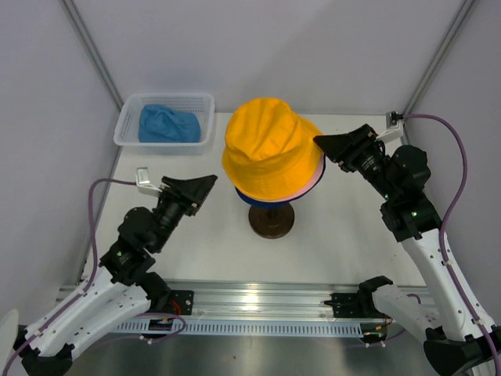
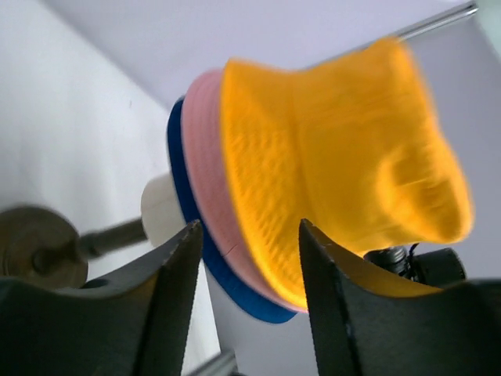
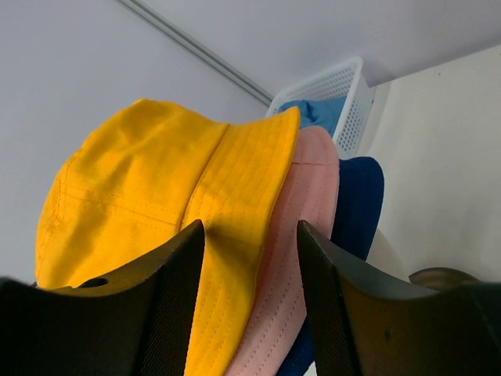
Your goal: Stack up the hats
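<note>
Grippers nearest: the left gripper (image 1: 200,188) and the right gripper (image 1: 329,144) flank the stack, jaws apart, holding nothing. To do this step well, the right should close on the yellow-orange hat's brim to adjust it while the left draws straight outward, clear of the brims, so no hat gets dragged askew.

Between them the yellow-orange hat (image 1: 270,149) tops the pink hat (image 3: 311,211) and the dark blue hat (image 3: 357,196) on the mannequin head (image 2: 160,207) over its stand (image 1: 272,221). Crowns point up and brims down, so the stack's axis runs roughly upright.

Farthest back, the light blue hat (image 1: 167,125) lies crumpled in the basket (image 1: 127,119) with no clear axis. It probably comes next and should be spread by opposite brim edges.
</note>
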Available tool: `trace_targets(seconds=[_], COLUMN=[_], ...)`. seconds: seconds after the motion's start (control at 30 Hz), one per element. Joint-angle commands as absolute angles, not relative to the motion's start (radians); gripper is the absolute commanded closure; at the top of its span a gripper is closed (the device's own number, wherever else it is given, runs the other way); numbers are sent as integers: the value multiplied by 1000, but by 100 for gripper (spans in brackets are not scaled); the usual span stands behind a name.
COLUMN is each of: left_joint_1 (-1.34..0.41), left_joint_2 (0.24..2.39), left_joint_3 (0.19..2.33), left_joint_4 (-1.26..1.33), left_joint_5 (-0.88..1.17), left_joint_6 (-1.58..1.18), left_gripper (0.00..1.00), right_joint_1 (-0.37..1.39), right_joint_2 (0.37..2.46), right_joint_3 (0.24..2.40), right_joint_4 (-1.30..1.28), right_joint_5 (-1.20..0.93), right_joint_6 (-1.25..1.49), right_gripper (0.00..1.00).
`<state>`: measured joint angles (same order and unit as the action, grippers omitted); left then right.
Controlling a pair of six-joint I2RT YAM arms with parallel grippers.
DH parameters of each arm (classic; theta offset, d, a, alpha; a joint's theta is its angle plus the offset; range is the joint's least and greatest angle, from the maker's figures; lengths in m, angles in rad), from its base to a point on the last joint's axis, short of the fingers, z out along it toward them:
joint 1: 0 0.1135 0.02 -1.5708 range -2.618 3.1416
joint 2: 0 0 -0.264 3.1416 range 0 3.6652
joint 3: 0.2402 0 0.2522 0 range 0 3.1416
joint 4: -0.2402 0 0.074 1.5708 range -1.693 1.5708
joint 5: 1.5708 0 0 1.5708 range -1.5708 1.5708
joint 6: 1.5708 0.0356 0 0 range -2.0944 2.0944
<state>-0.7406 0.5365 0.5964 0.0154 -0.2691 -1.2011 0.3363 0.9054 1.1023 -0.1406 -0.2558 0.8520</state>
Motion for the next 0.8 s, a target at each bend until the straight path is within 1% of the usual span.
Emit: trace_targets(seconds=[0.0, 0.03, 0.1, 0.13, 0.2, 0.23, 0.3, 0.33, 0.37, 0.47, 0.57, 0.77], left_joint_1=[-681, -664, -595, -568, -496, -477, -442, -434, -428, -425, -426, -425], left_joint_2=[480, 477, 491, 505, 566, 589, 667, 692, 718, 794, 842, 841], left_joint_3=[669, 676, 702, 719, 742, 753, 768, 775, 778, 802, 834, 890], left_joint_4=[8, 8, 23, 21, 32, 41, 66, 89, 104, 143, 146, 92], left_joint_5=[-345, -338, -307, -245, -172, -107, -40, 25, 52, 130, 159, 106], left_joint_6=[-1065, -1051, -1014, -1014, -1019, -1023, -1032, -1034, -1028, -994, -951, -836], left_gripper=[43, 40, 39, 38, 39, 38, 38, 38, 38, 38, 38, 38], right_joint_1=[327, 318, 310, 305, 301, 295, 291, 290, 288, 281, 279, 256], right_joint_2=[905, 908, 919, 931, 948, 968, 989, 1002, 1026, 1087, 1141, 1320], right_joint_3=[1154, 1157, 1161, 1163, 1167, 1173, 1190, 1196, 1213, 1247, 1298, 1471], right_joint_4=[-107, -107, -104, -100, -92, -92, -87, -89, -92, -113, -130, -216], right_joint_5=[-196, -196, -207, -225, -242, -255, -270, -285, -290, -307, -337, -399], right_joint_6=[808, 811, 821, 825, 827, 828, 824, 822, 818, 785, 749, 629], right_gripper=[46, 48, 56, 63, 71, 82, 90, 97, 100, 100, 100, 100])
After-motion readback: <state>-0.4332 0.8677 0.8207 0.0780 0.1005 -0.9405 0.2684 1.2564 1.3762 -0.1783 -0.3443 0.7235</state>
